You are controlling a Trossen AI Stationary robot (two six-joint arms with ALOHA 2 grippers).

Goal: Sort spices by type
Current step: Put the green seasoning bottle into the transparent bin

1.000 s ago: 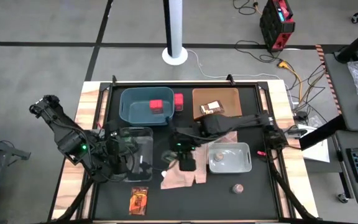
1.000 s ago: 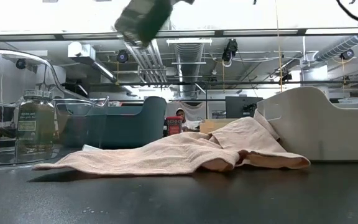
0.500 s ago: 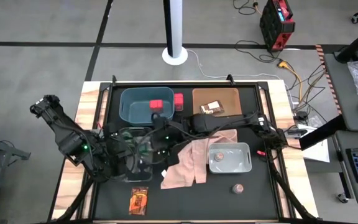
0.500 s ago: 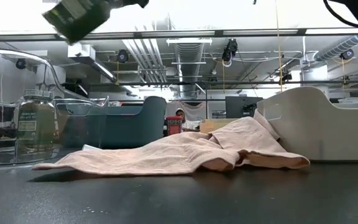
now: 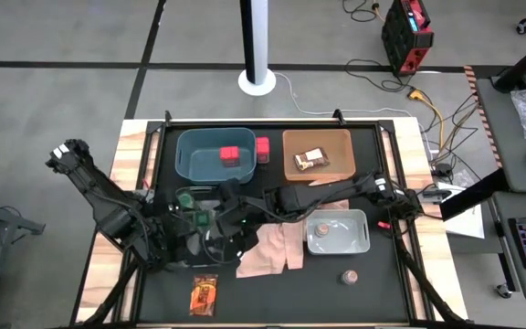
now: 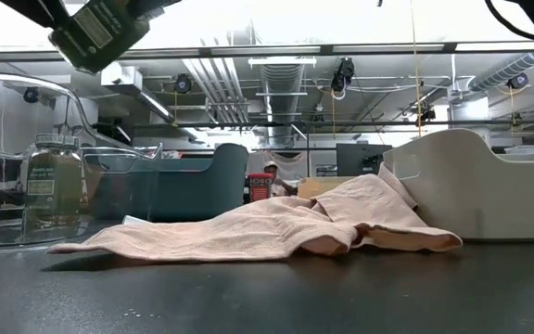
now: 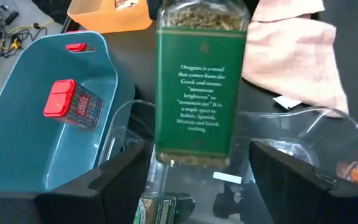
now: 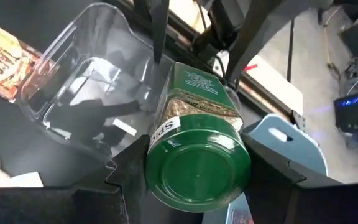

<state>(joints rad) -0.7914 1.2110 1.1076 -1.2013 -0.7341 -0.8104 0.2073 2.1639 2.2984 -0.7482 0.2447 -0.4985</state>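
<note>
Spices sorting, w/ one jar on the way: clear bin [image 5: 199,215] sits at 9 o'clock of the pink cloth [image 5: 272,249], one green-lid jar [image 6: 52,181] already inside. Right gripper [image 8: 197,180] pinches the oregano jar [image 8: 194,134] up in the air over the bin. Left gripper [image 7: 197,168] waits spread wide nearby. Stand it upright, lower slow, beside the other, then let go.

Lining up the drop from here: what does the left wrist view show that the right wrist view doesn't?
Only the left wrist view: the red-topped box lying in the teal bin, the orange bin, the pink cloth and the oregano jar's printed label. Only the right wrist view: the jar's green lid, gripped by the right pincer, and an orange-red packet on the table. Both: that jar above the clear bin.
</note>
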